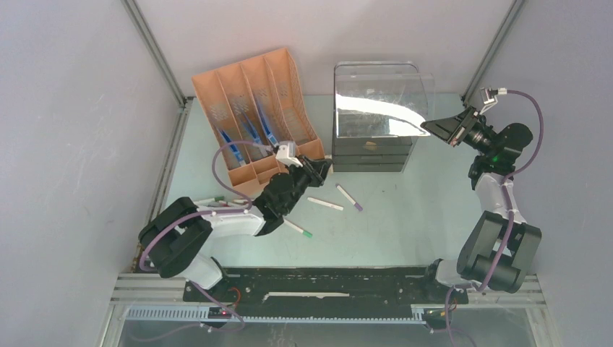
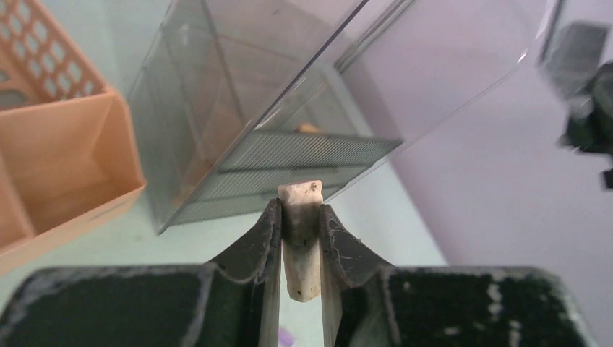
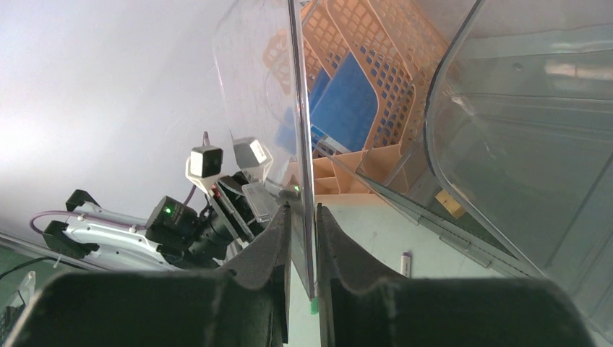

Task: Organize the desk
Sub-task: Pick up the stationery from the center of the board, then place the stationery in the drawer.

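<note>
**Top external view.** The desk (image 1: 412,224) spans the whole floor of the cell, directly ahead of my two bases. An orange file rack (image 1: 254,108) holding blue folders stands at its rear left. A clear drawer unit (image 1: 370,155) stands at rear centre, with its clear lid (image 1: 377,107) raised. My left claw (image 1: 322,168) is held well above the desk between the rack and the drawer unit. My right claw (image 1: 436,129) is raised at the right edge of the lid. At least five markers (image 1: 349,197) lie loose on the desk near my left arm.

**Left wrist view.** My left claw (image 2: 300,211) is closed on a small off-white block (image 2: 302,249), which stands upright between the pads. It may be an eraser, but the view is too close to confirm. The drawer unit is directly ahead and the rack is on the left.

**Right wrist view.** My right claw (image 3: 302,215) is clamped on the thin edge of the clear lid (image 3: 298,123), one finger on each face. The rack, my left arm and one marker on the desk show through and beyond the panel.
</note>
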`<state>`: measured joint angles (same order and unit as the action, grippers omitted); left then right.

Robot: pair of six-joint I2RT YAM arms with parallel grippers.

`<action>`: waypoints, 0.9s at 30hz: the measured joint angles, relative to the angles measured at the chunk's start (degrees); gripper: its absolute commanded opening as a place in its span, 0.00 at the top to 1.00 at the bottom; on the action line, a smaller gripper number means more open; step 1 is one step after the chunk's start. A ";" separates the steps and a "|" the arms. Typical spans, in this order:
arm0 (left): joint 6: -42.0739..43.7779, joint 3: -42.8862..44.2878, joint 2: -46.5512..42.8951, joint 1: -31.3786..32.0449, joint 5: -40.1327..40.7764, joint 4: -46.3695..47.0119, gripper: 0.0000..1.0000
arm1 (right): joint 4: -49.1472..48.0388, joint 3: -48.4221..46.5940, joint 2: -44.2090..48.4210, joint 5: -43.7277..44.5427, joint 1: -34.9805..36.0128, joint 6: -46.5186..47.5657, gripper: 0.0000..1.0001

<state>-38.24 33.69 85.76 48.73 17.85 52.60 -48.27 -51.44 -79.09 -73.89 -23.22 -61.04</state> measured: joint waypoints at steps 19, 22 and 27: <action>-11.37 19.45 15.39 0.17 4.04 -1.25 0.98 | -0.04 0.00 0.00 0.00 0.35 0.00 0.80; -14.01 22.62 16.79 0.81 8.59 -6.43 0.98 | -0.46 0.02 0.00 -0.07 0.39 -0.04 0.80; -19.06 29.22 18.34 2.40 16.74 -18.27 0.96 | -1.09 0.02 0.00 -0.15 0.39 -0.76 0.80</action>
<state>-57.30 62.92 104.09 51.13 34.59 34.33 -49.36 -51.42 -79.09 -74.04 -22.83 -61.80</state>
